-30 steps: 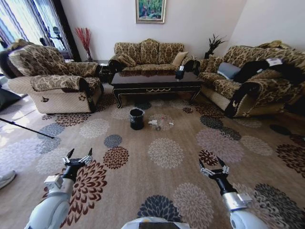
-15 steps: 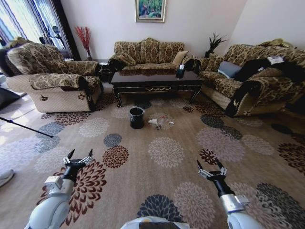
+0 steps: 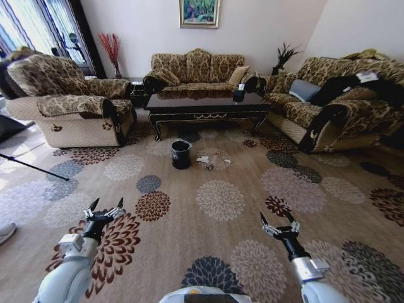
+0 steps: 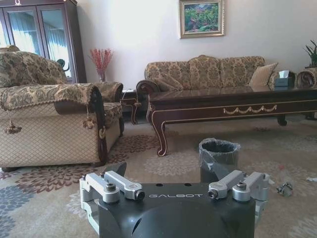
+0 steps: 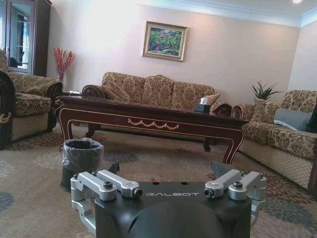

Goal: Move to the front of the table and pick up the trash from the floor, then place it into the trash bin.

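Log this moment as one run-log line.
phase: approach | left end effector: open, empty | right end effector: open, empty | trash: on floor beside trash bin, before table

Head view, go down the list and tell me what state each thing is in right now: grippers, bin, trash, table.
Left gripper: fingers open, empty, held above the carpet.
Right gripper: fingers open, empty, held above the carpet.
Small round black trash bin with plastic liner: upright, uncovered.
Crumpled white paper wad: on the carpet beside the bin.
Long dark glossy wooden table: standing behind the bin.
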### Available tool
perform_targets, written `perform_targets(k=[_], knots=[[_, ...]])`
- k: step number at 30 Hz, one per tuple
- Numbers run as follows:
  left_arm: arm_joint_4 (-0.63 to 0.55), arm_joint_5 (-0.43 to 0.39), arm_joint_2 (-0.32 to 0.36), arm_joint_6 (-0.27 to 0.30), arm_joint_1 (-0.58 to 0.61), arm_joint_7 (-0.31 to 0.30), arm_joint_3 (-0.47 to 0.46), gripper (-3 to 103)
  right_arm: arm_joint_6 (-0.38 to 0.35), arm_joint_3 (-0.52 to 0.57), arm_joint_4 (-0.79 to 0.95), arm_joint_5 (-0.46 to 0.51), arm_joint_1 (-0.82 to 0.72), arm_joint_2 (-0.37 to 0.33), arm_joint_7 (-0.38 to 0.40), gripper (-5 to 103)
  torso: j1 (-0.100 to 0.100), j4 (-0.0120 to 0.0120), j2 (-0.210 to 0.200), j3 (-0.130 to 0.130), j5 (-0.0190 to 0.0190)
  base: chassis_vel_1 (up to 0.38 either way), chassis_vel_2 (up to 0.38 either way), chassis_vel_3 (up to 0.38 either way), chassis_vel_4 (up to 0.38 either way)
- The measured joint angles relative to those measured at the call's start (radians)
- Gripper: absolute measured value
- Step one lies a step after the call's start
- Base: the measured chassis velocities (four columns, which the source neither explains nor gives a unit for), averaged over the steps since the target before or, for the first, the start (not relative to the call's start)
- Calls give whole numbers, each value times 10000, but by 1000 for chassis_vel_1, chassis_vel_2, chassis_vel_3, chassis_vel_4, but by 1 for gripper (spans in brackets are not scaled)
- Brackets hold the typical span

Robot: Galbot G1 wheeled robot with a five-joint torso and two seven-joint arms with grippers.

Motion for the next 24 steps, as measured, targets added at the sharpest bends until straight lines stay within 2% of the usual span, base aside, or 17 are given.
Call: perform_targets(k=[9, 14, 24], knots=[[-21, 118, 20, -2, 77, 62, 122, 99, 4, -31, -19, 91, 28, -57, -14, 100, -115, -1, -346, -230, 0, 0, 0, 0, 0], [35, 67, 37, 5, -127, 353, 454, 99, -529, -329, -180, 646, 768, -742, 78, 100, -205, 2, -611, -403, 1, 0, 0, 0, 0], [89, -143, 232, -59, -134, 696, 610, 99, -804, -332, -146, 1087, 843, -934, 113, 100, -329, 0, -975, -641, 1, 0, 0, 0, 0]])
